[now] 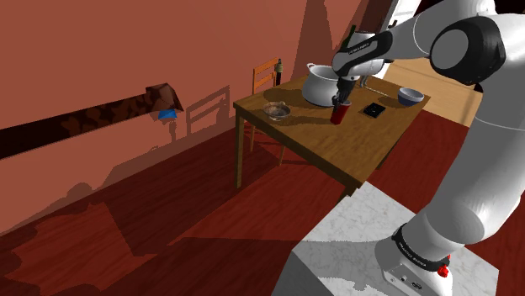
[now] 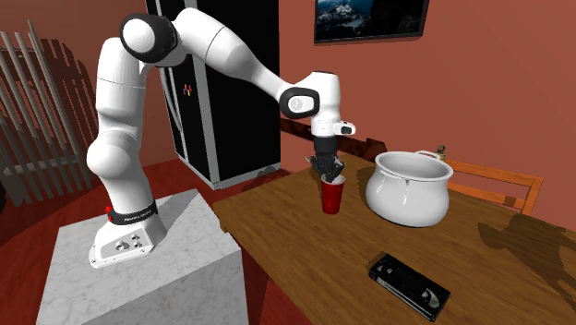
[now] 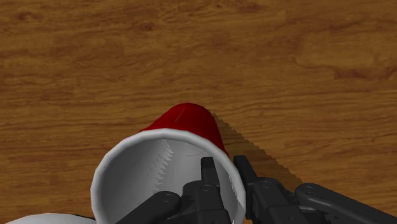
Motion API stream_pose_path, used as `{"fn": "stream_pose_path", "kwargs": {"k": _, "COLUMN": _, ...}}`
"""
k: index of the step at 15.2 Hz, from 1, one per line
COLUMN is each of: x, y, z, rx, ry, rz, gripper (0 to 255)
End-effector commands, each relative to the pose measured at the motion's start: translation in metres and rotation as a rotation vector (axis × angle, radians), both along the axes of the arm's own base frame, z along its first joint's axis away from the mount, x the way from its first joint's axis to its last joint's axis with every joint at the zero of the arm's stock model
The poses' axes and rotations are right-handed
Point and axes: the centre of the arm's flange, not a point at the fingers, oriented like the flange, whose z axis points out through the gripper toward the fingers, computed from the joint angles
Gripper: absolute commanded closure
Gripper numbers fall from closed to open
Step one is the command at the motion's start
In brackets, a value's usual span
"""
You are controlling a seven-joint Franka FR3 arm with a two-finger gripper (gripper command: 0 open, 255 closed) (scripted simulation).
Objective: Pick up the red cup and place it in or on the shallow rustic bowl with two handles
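The red cup (image 1: 339, 113) (image 2: 331, 197), white inside, stands upright on the wooden table (image 1: 336, 151) in front of a large white pot. My gripper (image 1: 341, 98) (image 2: 330, 172) comes down on it from above. In the wrist view the gripper (image 3: 226, 167) is shut on the cup (image 3: 184, 121), one finger inside the rim and one outside, with the wall clasped between them. The shallow greyish bowl (image 1: 277, 110) with small handles sits near the table's corner, to the shoulder view's left of the cup.
A big white pot (image 1: 320, 84) (image 2: 409, 187) stands just behind the cup. A black cassette (image 1: 374, 108) (image 2: 409, 283) and a blue bowl (image 1: 410, 96) lie further along the table. A wooden chair (image 1: 265, 77) stands at the far side.
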Motion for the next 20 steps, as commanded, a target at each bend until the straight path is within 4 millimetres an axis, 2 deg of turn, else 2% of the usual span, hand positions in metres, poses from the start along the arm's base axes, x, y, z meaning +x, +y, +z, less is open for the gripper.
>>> {"fn": "stream_pose_path", "kwargs": {"k": 1, "x": 0.000, "y": 0.000, "z": 0.008, "rx": 0.000, "ry": 0.000, "rz": 0.000, "gripper": 255}}
{"fn": "stream_pose_path", "kwargs": {"k": 20, "x": 0.000, "y": 0.000, "z": 0.108, "rx": 0.000, "ry": 0.000, "rz": 0.000, "gripper": 255}}
